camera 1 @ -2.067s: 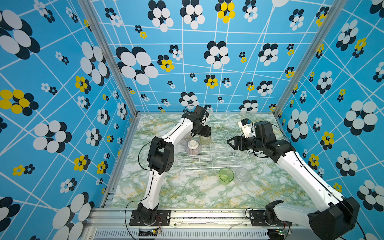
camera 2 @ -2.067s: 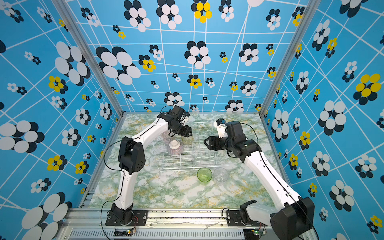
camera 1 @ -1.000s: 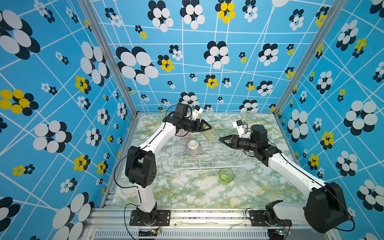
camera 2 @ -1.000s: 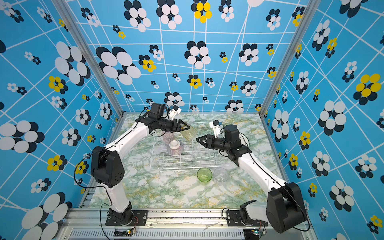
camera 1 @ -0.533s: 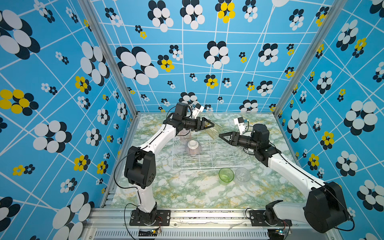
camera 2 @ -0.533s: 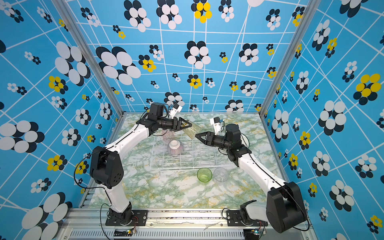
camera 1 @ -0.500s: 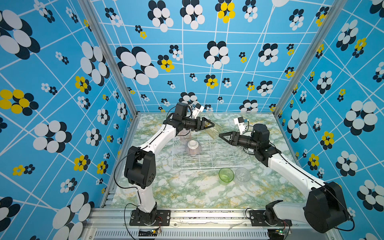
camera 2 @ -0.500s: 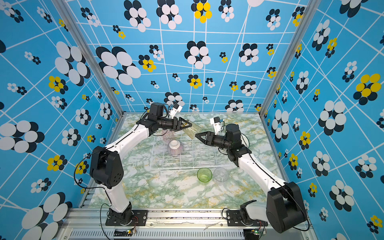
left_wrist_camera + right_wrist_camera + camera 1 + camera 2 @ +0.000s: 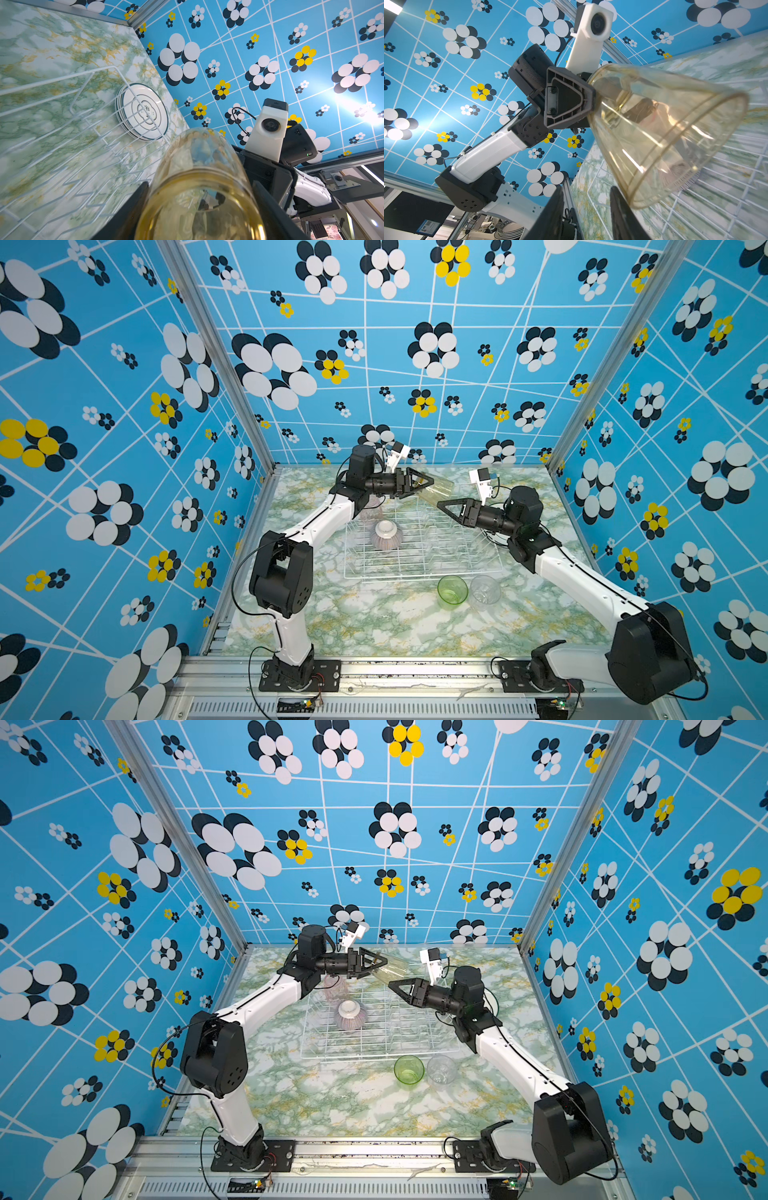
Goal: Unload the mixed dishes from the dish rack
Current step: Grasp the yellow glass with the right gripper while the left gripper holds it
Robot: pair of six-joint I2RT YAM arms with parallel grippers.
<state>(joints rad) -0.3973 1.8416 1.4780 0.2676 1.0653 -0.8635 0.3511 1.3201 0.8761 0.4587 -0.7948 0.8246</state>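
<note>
Left pincer [image 9: 428, 483] pinches yellow tumbler [image 9: 443, 489] centre frame; right pincer [image 9: 440, 504] partly open, empty; rack [image 9: 415, 569] holds upturned bowl [image 9: 385, 536], pink tumbler [image 9: 371, 512].

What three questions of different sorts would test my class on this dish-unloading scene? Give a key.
1. Multiple choice: the yellow tumbler is A) set down upright, B) set down on its side, C) held in the air by the left gripper.
2. True or false: the pink-striped bowl lies upside down inside the dish rack.
3. Short answer: how many tumblers stand on the table in front of the dish rack?

Key: 1 C. 2 True. 3 Two, the green tumbler and the clear tumbler.
</note>
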